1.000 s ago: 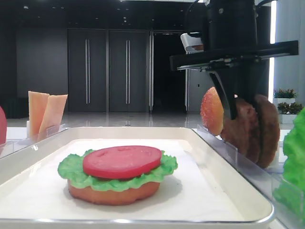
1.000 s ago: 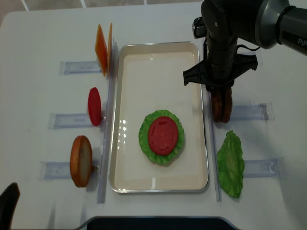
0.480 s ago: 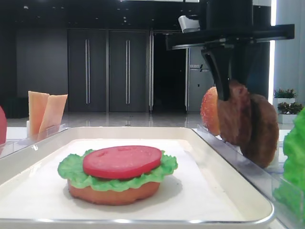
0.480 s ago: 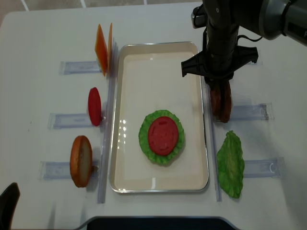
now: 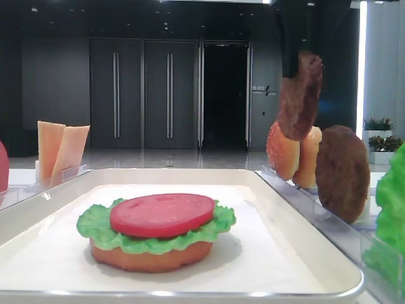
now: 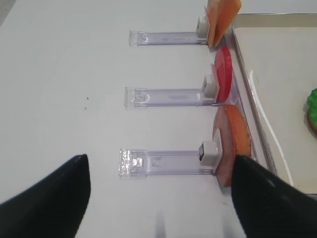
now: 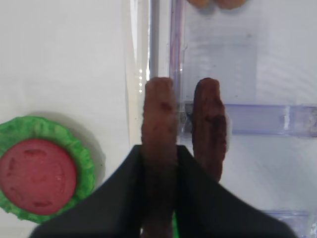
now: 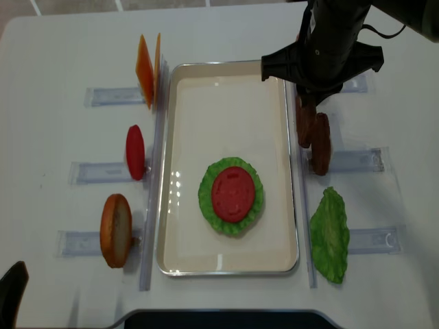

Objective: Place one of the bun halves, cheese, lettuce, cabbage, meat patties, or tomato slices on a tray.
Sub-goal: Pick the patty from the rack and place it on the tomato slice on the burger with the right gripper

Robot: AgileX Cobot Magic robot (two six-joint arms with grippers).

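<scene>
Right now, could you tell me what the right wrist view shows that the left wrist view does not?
Only the right wrist view shows the right gripper, jaws shut on one meat patty held on edge, the second patty standing in its clear rack, and the tomato slice lying on lettuce.

Only the left wrist view shows the upright cheese, a standing tomato slice, a bun half and the left gripper, open.

Both show the white tray and the table.
</scene>
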